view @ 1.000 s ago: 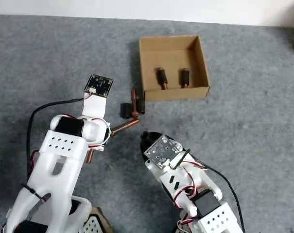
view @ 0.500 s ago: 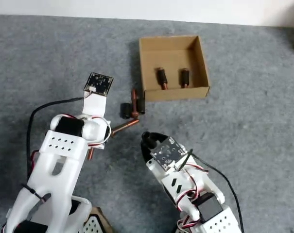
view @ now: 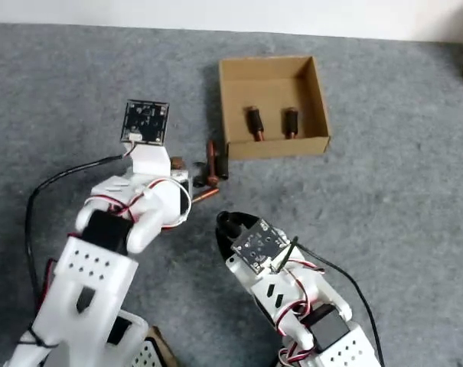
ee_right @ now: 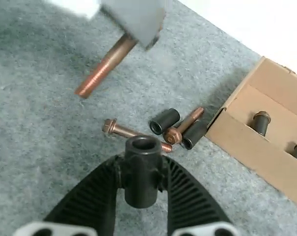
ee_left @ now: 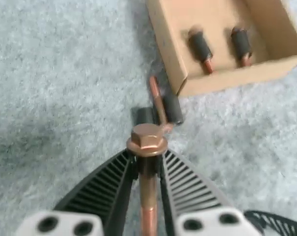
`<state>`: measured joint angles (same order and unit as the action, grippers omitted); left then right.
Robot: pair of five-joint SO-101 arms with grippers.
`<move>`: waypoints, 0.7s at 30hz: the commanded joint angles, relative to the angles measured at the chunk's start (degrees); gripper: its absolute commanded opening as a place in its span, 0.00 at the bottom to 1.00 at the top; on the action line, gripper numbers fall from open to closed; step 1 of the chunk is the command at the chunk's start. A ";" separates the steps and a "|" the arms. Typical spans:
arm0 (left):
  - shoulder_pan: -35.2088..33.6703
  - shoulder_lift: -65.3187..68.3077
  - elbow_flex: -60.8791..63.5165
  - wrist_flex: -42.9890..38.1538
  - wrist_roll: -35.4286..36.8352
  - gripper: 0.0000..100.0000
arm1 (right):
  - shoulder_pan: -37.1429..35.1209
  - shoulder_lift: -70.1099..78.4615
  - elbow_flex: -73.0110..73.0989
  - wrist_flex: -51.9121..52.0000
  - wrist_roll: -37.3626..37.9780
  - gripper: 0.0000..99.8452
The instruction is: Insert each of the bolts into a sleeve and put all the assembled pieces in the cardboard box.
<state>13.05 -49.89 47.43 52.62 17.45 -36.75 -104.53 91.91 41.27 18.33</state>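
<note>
Briefly: in the high view, two assembled pieces point(view: 254, 122) are seen lying inside the cardboard box point(view: 277, 146). Loose bolts point(view: 211, 159) and loose sleeves point(view: 223, 164) are scattered on the grey worktop point(view: 384, 229) just beside one corner of the box, and the right pincer point(view: 228, 225) is placed near that pile. In the left wrist view, the left pincer point(ee_left: 147, 164) is clamped on the held bolt point(ee_left: 147, 143) just under its hex head, with the loose parts and the box beyond it. In the right wrist view, the right pincer is closed around the held sleeve point(ee_right: 141, 172), its bore open toward the camera. The held bolt is seen tilted above the worktop, its shank end apart from the sleeve. The step in hand is judged to be the mating of a third pair, not yet begun. Next, the shank tip would need to be brought to the sleeve mouth, the two axes lined up, and the bolt pushed home; a skewed entry is likely to jam.
</note>
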 commanded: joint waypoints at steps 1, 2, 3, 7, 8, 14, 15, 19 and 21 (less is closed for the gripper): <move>0.66 -3.38 2.77 -4.84 -1.32 0.01 | -0.57 -0.84 -0.66 -0.04 -0.18 0.00; 0.75 -3.91 3.91 -5.27 -2.02 0.01 | -0.57 -0.84 -0.66 -0.04 -0.18 0.00; 0.75 -4.62 5.05 -5.71 -1.76 0.01 | -0.57 -0.84 -0.66 -0.04 -0.18 0.00; 0.48 -9.36 10.24 -9.85 4.13 0.01 | -0.57 -0.84 -0.57 -0.04 -0.09 0.00; 0.40 -11.30 11.82 -11.25 4.92 0.01 | -0.57 -0.84 -0.57 -0.04 -0.09 0.00; 0.66 -26.15 24.84 -25.32 6.42 0.01 | -0.57 -0.84 -0.48 -0.13 -0.09 0.00; 0.31 -28.70 25.98 -26.73 7.74 0.01 | -0.57 -0.84 -0.48 -0.13 -0.09 0.00; -1.01 -36.62 26.33 -24.79 13.54 0.01 | -0.57 -0.84 2.59 -4.00 -0.09 0.00; -1.89 -39.08 25.63 -22.86 16.44 0.01 | -0.57 -0.84 4.79 -6.46 1.23 0.00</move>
<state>12.97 -84.35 74.51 28.70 30.11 -36.84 -104.44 95.43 38.90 18.42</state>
